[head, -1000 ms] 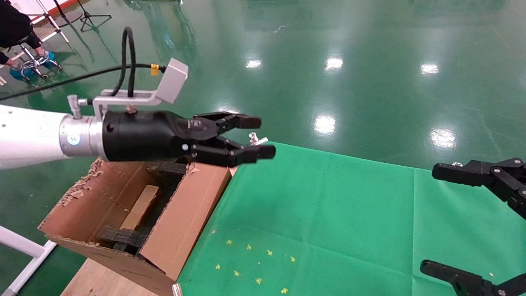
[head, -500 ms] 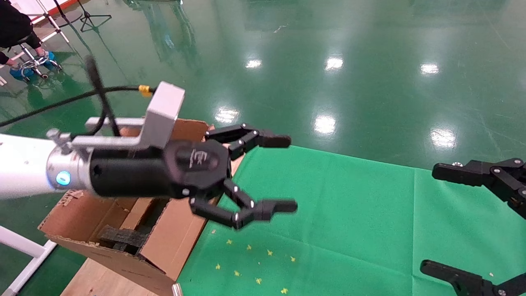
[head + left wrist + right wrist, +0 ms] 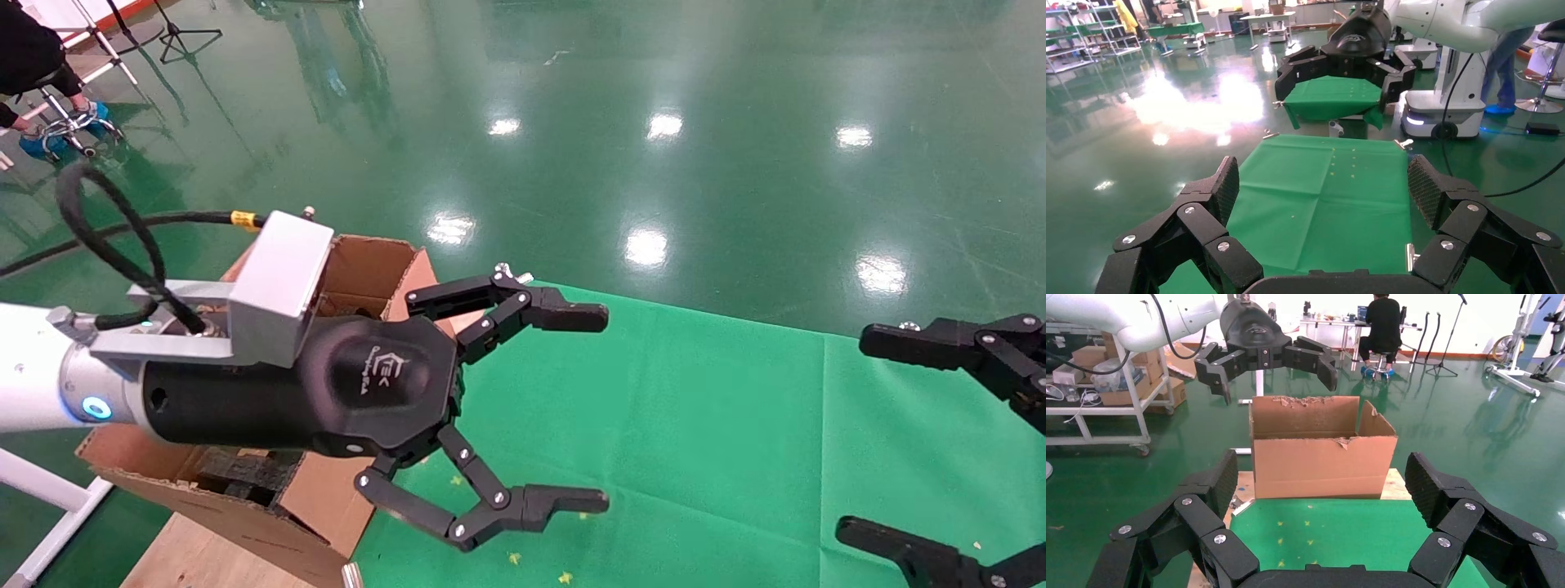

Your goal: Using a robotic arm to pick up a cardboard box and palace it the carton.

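Robotics lab: glossy green floor (image 3: 735, 98), equipment racks (image 3: 1101, 386).

A green cloth (image 3: 695, 425) is covering the table, with small yellow star marks (image 3: 515, 558) lying scattered near its front edge. The carton (image 3: 1321, 454) is sitting just beside the cloth on a wooden board (image 3: 196, 559), above the glossy green floor (image 3: 654, 122).

Carton (image 3: 359, 278) stands on a wooden board (image 3: 204, 559) off the counter's (image 3: 695, 425) left edge, touching it. Foam blocks (image 3: 245, 474) lie inside the carton. Left gripper (image 3: 564, 408) hangs over the counter's left edge, beside the carton, jaws spread. Right gripper (image 3: 923, 457) hangs over the counter's right edge, jaws spread.
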Action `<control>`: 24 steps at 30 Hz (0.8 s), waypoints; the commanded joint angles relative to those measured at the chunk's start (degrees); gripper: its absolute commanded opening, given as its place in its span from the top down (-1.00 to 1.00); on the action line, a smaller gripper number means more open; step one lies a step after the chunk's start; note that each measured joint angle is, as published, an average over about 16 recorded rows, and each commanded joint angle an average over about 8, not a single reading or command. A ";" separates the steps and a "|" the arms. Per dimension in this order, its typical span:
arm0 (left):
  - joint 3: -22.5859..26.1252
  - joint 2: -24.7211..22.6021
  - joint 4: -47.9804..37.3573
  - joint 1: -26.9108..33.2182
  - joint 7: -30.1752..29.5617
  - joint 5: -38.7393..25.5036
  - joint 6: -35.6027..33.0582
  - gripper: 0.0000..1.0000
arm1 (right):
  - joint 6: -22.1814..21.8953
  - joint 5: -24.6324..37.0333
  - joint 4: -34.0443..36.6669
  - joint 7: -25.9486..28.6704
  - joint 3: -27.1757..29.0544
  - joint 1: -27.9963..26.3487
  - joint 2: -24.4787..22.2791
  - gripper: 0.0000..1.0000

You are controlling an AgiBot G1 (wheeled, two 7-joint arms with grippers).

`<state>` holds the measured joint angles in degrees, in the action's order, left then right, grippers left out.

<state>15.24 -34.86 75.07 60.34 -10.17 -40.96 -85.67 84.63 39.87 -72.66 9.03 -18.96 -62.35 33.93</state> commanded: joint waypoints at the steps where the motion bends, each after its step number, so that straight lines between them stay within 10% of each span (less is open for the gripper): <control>1: -0.03 0.02 0.01 -0.03 -0.03 0.07 0.02 -1.00 | 0.00 0.00 0.00 0.00 0.00 0.00 0.00 -1.00; 24: 0.74 -0.13 -1.46 1.16 -0.62 -0.85 0.00 -1.00 | 0.00 0.00 0.00 0.00 0.00 0.00 0.00 -1.00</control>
<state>15.97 -34.99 73.63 61.48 -10.78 -41.79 -85.67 84.63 39.87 -72.66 9.03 -18.96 -62.35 33.93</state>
